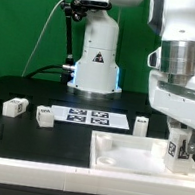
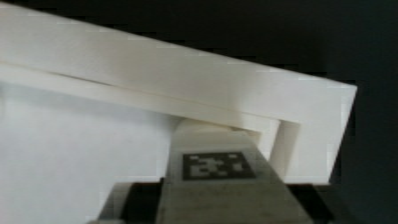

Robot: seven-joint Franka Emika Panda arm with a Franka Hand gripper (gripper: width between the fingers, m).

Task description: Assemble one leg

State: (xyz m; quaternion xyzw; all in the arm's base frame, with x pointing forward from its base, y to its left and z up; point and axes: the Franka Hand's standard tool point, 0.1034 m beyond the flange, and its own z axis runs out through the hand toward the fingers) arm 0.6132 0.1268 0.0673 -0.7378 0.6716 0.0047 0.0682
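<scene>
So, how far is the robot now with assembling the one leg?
Done: the leg is off the table, clamped in the pincer. In hand: it is held upright in a corner of the tray-like part, close by the rim in the wrist view. Left: fixing it there and letting go; whether it is already seated I cannot tell. Three similar blocks lie loose near the marker board.

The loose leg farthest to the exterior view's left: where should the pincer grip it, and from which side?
Probably across the two long sides of the loose leg, near mid-length, coming straight down from above. It lies flat on the table, apart from the next leg, with nothing over it, so the top is open.
</scene>
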